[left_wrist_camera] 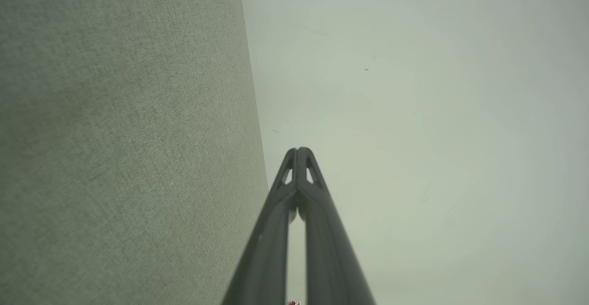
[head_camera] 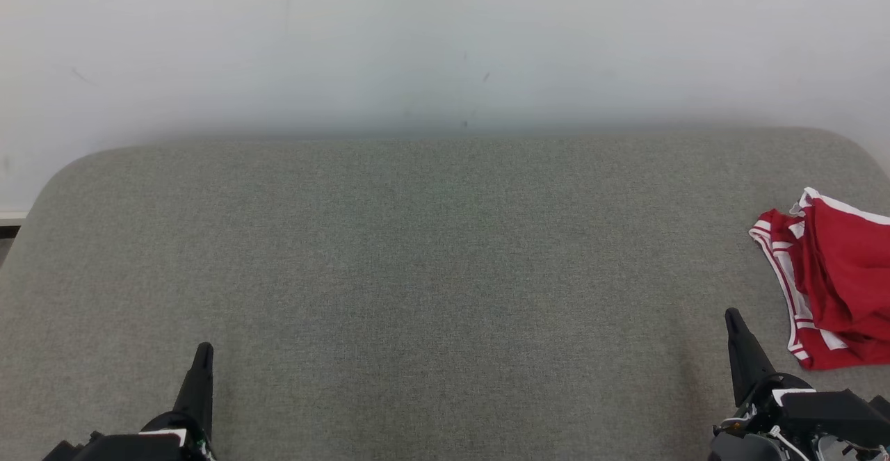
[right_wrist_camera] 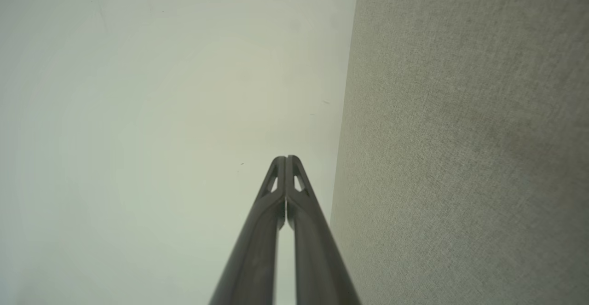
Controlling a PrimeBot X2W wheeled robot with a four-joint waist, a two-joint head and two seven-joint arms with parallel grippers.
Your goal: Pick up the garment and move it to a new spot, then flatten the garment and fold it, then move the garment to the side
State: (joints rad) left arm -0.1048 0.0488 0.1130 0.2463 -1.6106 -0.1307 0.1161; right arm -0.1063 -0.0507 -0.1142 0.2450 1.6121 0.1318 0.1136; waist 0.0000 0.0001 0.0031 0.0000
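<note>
1. The left tool (head_camera: pixel 203 350) rises at 7 o'clock in the head view and the right tool (head_camera: pixel 732 316) at 5 o'clock. Both point toward 12 over the grey worktop (head_camera: pixel 417 252).
2. Both tools are clenched on nothing (each wrist view shows its two fingertips pressed together against the pale wall (left_wrist_camera: pixel 437 112)).
3. The red garment (head_camera: pixel 841 273), striped in white, lies folded on the worktop at 3 o'clock. It is near the right tool but apart from it.
4. The head view gives the garment's place, and the wrist views give the worktop's far edge beside the tips.
</note>
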